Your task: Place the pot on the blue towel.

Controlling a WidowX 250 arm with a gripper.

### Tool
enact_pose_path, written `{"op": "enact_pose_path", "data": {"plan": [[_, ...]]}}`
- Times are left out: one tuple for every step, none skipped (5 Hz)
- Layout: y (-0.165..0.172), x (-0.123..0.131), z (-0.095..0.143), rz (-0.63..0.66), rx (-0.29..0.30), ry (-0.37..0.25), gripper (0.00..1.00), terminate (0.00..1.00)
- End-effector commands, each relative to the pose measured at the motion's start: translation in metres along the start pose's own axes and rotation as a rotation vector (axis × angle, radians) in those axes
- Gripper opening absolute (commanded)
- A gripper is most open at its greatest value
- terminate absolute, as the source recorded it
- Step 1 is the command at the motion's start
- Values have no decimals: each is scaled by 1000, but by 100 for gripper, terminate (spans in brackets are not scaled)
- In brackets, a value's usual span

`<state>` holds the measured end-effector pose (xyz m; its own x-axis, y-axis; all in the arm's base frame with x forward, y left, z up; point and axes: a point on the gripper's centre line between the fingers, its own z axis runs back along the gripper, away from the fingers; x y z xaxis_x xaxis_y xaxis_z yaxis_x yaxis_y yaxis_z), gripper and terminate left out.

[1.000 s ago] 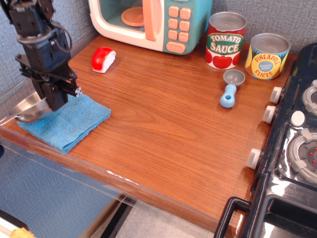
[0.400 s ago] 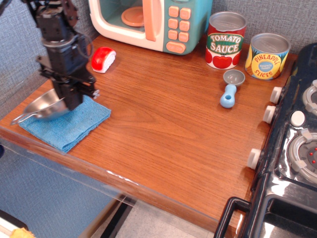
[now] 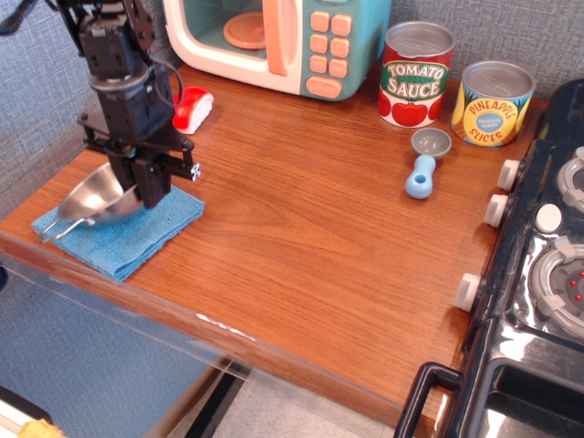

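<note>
The shiny steel pot (image 3: 94,200) sits tilted over the blue towel (image 3: 119,228) at the front left corner of the wooden counter. A thin wire handle sticks out at its left. My black gripper (image 3: 146,187) comes down from above and is shut on the pot's right rim. The gripper body hides the right part of the pot and the back of the towel.
A red and white sushi toy (image 3: 192,108) lies just behind the gripper. A toy microwave (image 3: 283,41) stands at the back. Tomato sauce can (image 3: 415,73), pineapple can (image 3: 493,102) and a grey-and-blue scoop (image 3: 425,160) are at the back right. A black stove (image 3: 538,274) fills the right edge.
The gripper has carried the pot to the right, from off the towel's left edge to over the towel.
</note>
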<state>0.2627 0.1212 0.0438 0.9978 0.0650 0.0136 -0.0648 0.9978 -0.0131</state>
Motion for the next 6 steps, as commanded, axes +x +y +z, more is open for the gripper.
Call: {"op": "enact_pose_path", "data": {"plan": [[-2, 1, 24, 16, -61, -68, 100, 0], [-8, 1, 35, -26, -90, -122, 100, 0], [-16, 2, 44, -73, -122, -160, 100, 0], [-32, 5, 64, -125, -121, -210, 100, 0], [-45, 11, 73, -169, -58, -216, 100, 0], [-48, 16, 76, -172, -15, -204, 100, 0]]}}
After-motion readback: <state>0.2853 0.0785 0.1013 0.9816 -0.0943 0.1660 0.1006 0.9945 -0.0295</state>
